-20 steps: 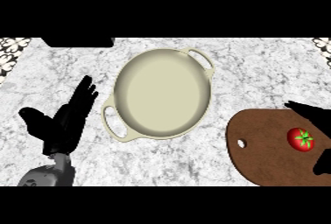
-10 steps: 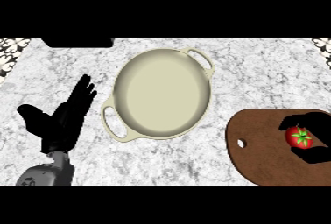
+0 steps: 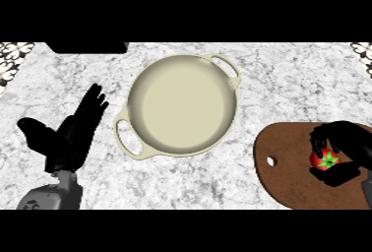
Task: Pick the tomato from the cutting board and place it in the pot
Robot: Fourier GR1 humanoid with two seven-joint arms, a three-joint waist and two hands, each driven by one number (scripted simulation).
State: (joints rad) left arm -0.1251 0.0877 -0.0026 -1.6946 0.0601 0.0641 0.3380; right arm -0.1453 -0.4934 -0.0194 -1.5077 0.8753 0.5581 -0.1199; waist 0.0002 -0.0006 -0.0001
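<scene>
A red tomato [image 3: 324,159] with a green stem lies on the brown cutting board [image 3: 291,167] at the lower right. My right hand [image 3: 346,145] comes in from the right edge and curls round the tomato, fingers above it and thumb below, hiding part of it. The cream pot [image 3: 181,104] with two loop handles stands in the middle of the marble counter, with nothing inside. At the lower left, fingers up, my left hand [image 3: 69,135] rests open beside the pot's near handle.
A dark object [image 3: 87,47] sits at the counter's far edge, upper left. Patterned corners [image 3: 13,54] show at both top corners. Bare marble lies between the pot and the board.
My right hand has moved in over the board and closed its fingers round the tomato. The left hand has barely shifted.
</scene>
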